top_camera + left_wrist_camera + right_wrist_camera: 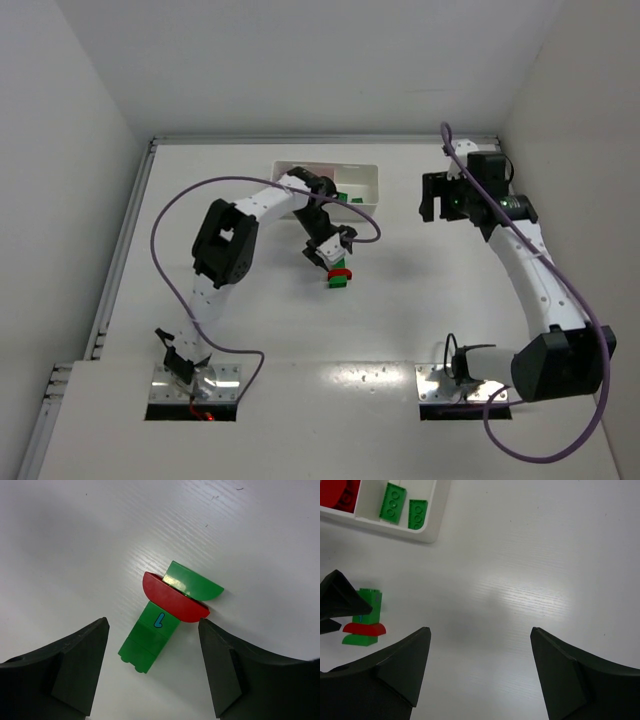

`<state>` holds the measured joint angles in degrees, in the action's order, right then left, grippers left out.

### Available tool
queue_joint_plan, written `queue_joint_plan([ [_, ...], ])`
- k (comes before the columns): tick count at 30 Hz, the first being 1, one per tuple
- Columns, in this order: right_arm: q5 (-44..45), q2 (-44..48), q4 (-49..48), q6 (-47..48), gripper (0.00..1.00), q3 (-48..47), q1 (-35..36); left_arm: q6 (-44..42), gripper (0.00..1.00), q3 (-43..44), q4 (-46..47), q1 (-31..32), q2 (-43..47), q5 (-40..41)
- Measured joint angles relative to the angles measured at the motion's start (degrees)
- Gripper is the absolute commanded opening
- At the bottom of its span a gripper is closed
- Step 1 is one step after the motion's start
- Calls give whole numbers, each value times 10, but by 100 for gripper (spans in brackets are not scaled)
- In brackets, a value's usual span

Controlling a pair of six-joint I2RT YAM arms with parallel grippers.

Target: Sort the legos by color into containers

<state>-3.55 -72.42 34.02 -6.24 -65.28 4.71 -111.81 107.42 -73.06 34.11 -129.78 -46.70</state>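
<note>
Left pincer released, jaws spread either side of a small lego cluster on the surface, not touching it (gap on both sides). Cluster is a long green brick with a blue mark, a red half-round piece touching its far end, and a green half-round piece just behind the red. It sits near the white tray, outside it. The tray's end compartment holds two green bricks, the next one red pieces. Right pincer also released, jaws wide, over the surface well apart from the cluster.
</note>
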Motion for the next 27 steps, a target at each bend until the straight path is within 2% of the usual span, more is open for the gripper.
queue_joint_plan([
  [13, -6, 0, 14, -14, 82, -10, -24, -2, 79, 4, -1, 0, -56, 19],
  [14, -7, -1, 17, -14, 82, -13, -25, -2, 76, 9, -7, 0, -61, 16],
  [17, -11, -1, 21, -15, 82, -17, -28, -1, 60, 24, -14, 0, -70, 18],
  [18, -12, -2, 21, -15, 82, -17, -29, -1, 46, 26, -16, 0, -71, 20],
  [20, -14, -4, 21, -15, 82, -18, -32, 0, 35, 28, -20, 1, -73, 24],
  [27, -35, -22, 20, -15, 82, -19, -35, -2, 32, 7, -12, 0, -59, 26],
])
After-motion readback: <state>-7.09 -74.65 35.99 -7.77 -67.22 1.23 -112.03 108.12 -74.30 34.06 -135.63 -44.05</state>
